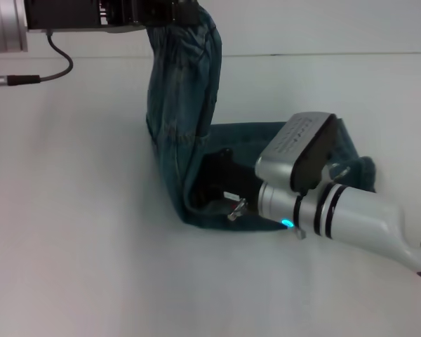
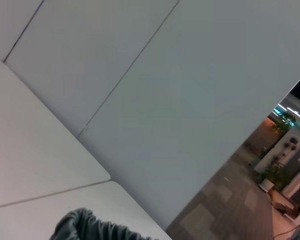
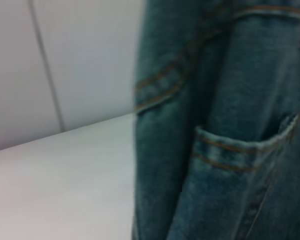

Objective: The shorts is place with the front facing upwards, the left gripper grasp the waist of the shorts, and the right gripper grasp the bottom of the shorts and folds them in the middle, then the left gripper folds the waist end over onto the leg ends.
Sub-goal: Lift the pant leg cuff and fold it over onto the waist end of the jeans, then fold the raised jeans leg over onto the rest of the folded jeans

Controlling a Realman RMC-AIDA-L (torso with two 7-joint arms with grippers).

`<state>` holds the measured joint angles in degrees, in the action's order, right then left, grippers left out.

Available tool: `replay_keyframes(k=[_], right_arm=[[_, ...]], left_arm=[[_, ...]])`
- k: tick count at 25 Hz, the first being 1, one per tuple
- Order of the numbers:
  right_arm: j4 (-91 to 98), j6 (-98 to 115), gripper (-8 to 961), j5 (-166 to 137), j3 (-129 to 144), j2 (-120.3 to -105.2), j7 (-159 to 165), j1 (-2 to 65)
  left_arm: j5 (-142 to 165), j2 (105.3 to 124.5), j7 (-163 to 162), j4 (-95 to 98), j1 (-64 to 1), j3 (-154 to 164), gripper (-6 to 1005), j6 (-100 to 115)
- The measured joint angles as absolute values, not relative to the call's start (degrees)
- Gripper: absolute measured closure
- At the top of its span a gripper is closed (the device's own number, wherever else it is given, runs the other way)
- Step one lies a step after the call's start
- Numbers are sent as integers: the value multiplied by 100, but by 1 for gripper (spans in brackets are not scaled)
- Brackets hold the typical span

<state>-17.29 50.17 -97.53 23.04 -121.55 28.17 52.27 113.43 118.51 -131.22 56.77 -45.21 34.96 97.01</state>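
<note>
The blue denim shorts (image 1: pixel 179 105) rise in a tall column from the white table, their waist end held high at the top edge of the head view by my left gripper (image 1: pixel 170 15), which is shut on it. Their leg ends (image 1: pixel 252 137) lie flat on the table. My right gripper (image 1: pixel 217 184) rests low on the lying part, at the foot of the lifted cloth. The right wrist view shows the hanging shorts (image 3: pixel 225 125) close up, with a stitched pocket (image 3: pixel 245 150). A bunched edge of the shorts (image 2: pixel 90 227) shows in the left wrist view.
The white table (image 1: pixel 77 232) spreads wide to the left and front of the shorts. A black cable (image 1: pixel 52 67) hangs from the left arm. A grey wall (image 2: pixel 140 100) stands behind the table's far edge.
</note>
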Motion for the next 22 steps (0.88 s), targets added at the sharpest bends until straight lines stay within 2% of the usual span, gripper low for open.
replay_keyframes(k=[9,13,16,22], right_arm=[[-1943,4628,948,-11896,793,-12147,3216,5293],[-1913,4491,947,-12182,542,-12096,3279,5184],[-1643,4620,947,-12194,503,-12045,3504,4885],[-569,5446,946,-12119,68,-12009,4070,4042]], left_arm=[[11324,11865,-13117,5688,-4516,3679,928,9639],[11339,11866,-13076,5672,-4502,3686,928,9615],[11351,11872,-13035,5651,-4460,3756,929,9511],[11365,12015,-12931,5624,-4391,4241,909,9118]])
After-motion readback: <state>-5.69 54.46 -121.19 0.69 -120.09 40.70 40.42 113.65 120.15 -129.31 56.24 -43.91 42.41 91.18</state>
